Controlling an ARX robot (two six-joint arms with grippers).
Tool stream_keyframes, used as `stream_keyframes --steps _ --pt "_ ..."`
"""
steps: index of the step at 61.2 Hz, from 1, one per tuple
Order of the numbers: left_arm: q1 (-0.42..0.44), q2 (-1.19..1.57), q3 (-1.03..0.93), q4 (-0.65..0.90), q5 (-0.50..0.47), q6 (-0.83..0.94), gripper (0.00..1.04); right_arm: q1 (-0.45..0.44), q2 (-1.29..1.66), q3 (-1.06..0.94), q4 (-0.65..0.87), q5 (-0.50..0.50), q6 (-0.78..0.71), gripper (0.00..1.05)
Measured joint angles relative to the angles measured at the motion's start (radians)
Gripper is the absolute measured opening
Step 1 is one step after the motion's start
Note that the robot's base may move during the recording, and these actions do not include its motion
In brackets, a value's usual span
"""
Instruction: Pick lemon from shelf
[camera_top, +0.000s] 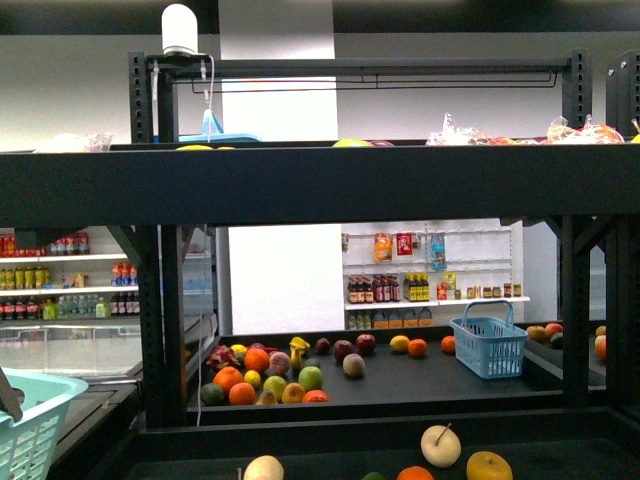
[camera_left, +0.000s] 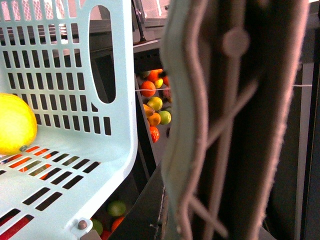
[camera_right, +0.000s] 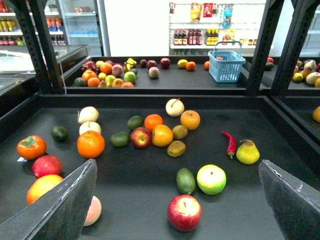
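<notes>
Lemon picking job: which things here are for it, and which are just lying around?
For the job:
lemon, now lying in the mint basket
black shelf
right gripper, open over the shelf

Just lying about:
red chili pepper
pear
green apple
orange
blue basket on the far tier

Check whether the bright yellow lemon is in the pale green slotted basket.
In: the lemon rests on the slotted floor of the pale green plastic basket, against its wall.
</notes>
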Motion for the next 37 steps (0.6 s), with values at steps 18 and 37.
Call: stream_keyframes --steps 18,37 --pt "0.085 0.065 0.055 0.039 0.026 -0.076 0.13 0.0 0.0 0.0 0.0 0.0 0.0 0.97" --pt "0.161 0.077 0.061 0.07 0.05 -0.097 0.13 0.0 0.0 0.0 0.0 0.0 0.0 0.97"
